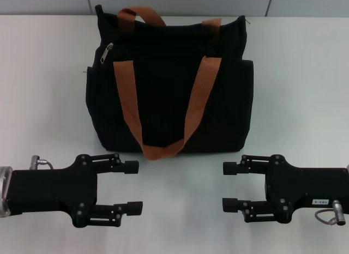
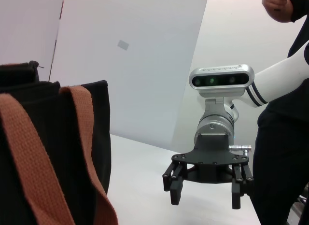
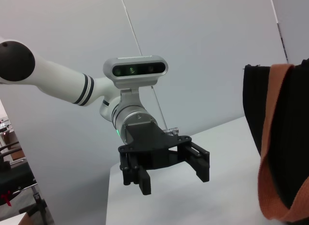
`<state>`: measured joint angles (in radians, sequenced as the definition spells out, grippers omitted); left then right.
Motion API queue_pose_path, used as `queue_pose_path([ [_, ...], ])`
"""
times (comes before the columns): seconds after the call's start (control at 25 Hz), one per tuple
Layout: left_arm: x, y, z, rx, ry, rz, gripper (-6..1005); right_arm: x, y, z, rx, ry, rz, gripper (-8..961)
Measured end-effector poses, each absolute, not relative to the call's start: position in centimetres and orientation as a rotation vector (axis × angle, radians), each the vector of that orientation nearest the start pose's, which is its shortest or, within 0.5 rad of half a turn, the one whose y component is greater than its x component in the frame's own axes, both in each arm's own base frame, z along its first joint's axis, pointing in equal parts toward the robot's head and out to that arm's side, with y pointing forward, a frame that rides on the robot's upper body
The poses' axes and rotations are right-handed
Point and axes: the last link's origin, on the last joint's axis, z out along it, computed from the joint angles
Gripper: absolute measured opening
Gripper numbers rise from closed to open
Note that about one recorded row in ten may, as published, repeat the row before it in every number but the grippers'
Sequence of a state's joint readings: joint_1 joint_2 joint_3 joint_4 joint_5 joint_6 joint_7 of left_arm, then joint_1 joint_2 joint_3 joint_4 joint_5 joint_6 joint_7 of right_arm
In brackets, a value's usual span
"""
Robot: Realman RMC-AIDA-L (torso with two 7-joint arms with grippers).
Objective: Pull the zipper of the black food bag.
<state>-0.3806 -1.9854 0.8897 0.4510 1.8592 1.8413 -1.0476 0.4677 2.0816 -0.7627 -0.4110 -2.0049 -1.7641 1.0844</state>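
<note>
The black food bag (image 1: 169, 85) stands upright at the middle back of the white table, with two orange-brown strap handles (image 1: 126, 101). Its zipper shows at the bag's upper left, with a small silver pull tab (image 1: 107, 50). My left gripper (image 1: 133, 187) is open and empty on the near left, in front of the bag and apart from it. My right gripper (image 1: 228, 186) is open and empty on the near right, facing the left one. The left wrist view shows the bag (image 2: 48, 152) and the right gripper (image 2: 205, 197). The right wrist view shows the bag (image 3: 285, 138) and the left gripper (image 3: 175, 180).
The white table (image 1: 43, 101) extends to both sides of the bag. A light wall (image 1: 180, 3) runs behind it. A person in dark clothes (image 2: 285, 138) stands beyond the right arm in the left wrist view.
</note>
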Motion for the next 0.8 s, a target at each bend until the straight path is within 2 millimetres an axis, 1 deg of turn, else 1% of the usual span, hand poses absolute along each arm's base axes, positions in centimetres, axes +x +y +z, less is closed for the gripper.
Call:
queue_pose_path([
  [0.48,-29.2,23.8,-0.3,-2.949,-0.419,-0.952,769,26.8,25.4,-4.3,-2.964,0.498,0.953,732],
  [0.52,-29.0,23.8,0.0,-2.937,-0.410,-0.992,769,26.8,25.4,-4.3,-2.963,0.499,0.954,732],
  [0.56,-29.0,23.8,0.0,-2.937,-0.410,-0.992,769,26.8,25.4,-4.3,-2.963,0.499,0.954,732],
  [0.64,-28.4,23.9,0.8,-2.897,-0.387,-1.075,769,26.8,25.3,-4.3,-2.962,0.500,0.953,732],
  [0.68,-28.1,23.9,1.3,-2.861,-0.365,-1.139,769,26.8,25.3,-4.3,-2.961,0.501,0.953,732],
  [0.72,-27.4,24.2,2.1,-2.758,-0.315,-1.250,769,26.9,25.3,-4.3,-2.960,0.504,0.953,732],
  [0.76,-27.4,24.2,2.1,-2.758,-0.315,-1.250,769,26.9,25.3,-4.3,-2.960,0.504,0.953,732],
  [0.8,-27.2,24.3,2.4,-2.715,-0.295,-1.280,769,26.9,25.3,-4.3,-2.959,0.506,0.952,732],
])
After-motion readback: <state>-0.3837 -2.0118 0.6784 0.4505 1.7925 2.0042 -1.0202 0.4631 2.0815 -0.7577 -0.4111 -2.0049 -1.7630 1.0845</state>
